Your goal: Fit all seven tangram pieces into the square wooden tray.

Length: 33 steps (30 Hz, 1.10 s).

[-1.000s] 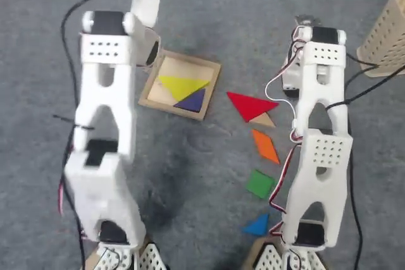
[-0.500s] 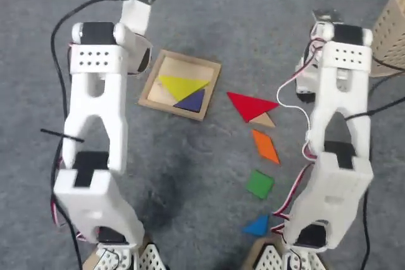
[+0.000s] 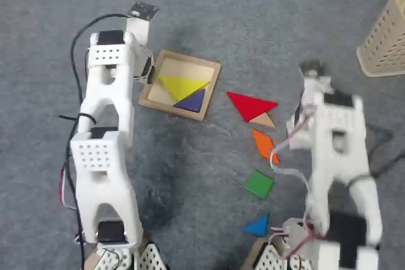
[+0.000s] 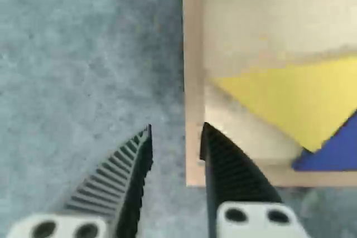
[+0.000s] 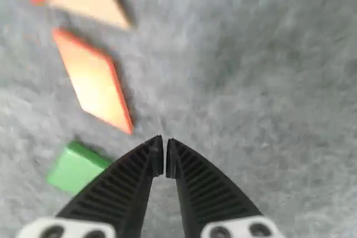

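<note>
The square wooden tray [image 3: 190,63] lies at the far left and holds a yellow triangle [image 3: 182,83] and a dark blue triangle [image 3: 193,99]. My left gripper [image 4: 175,136] is open and straddles the tray's rim [image 4: 193,82]; one finger is on the carpet side, the other at the rim near the yellow triangle [image 4: 295,101]. Loose on the carpet lie a red triangle [image 3: 250,104], a plain wood triangle [image 3: 262,119], an orange parallelogram [image 3: 266,145], a green square [image 3: 259,183] and a blue triangle [image 3: 258,225]. My right gripper [image 5: 163,142] is shut and empty, just past the orange parallelogram [image 5: 95,87] and green square [image 5: 75,165].
A pale perforated block [image 3: 386,36] stands at the far right edge. Grey carpet covers the table, with open room between the tray and the loose pieces. Cables hang beside both arms.
The right arm has pulled back from the far side toward its base, now beside the orange piece. The left arm's wrist shifted slightly nearer the tray's corner. No piece has moved.
</note>
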{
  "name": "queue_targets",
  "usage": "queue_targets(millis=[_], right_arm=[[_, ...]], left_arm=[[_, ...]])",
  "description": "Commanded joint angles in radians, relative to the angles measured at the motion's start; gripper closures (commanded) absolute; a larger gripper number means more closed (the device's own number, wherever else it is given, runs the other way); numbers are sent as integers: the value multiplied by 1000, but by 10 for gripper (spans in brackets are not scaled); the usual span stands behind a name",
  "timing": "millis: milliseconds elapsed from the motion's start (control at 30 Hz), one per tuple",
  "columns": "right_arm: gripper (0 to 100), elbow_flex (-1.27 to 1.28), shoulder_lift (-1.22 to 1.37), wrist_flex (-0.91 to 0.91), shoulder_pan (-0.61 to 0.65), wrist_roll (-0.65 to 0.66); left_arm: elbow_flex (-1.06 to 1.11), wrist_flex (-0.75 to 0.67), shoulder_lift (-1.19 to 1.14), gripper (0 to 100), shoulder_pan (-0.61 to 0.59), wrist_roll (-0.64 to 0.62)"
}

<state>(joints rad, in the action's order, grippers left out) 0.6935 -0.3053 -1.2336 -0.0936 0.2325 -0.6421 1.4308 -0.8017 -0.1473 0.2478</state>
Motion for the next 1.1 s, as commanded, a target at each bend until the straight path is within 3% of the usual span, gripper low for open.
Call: queue_targets(millis=[0, 267, 600, 933, 1067], right_arm=[[987, 204, -223, 71, -64, 86], [950, 457, -397, 131, -186, 221], [950, 608, -433, 252, -251, 230], [948, 609, -433, 255, -260, 229], [946, 609, -433, 255, -260, 229]], left_arm=[[-200, 71, -91, 862, -8, -9], [-467, 204, -336, 862, -9, -8], [-693, 325, -493, 938, 12, -6], [-644, 331, -466, 987, 14, -6], [-435, 331, -331, 989, 23, 14]])
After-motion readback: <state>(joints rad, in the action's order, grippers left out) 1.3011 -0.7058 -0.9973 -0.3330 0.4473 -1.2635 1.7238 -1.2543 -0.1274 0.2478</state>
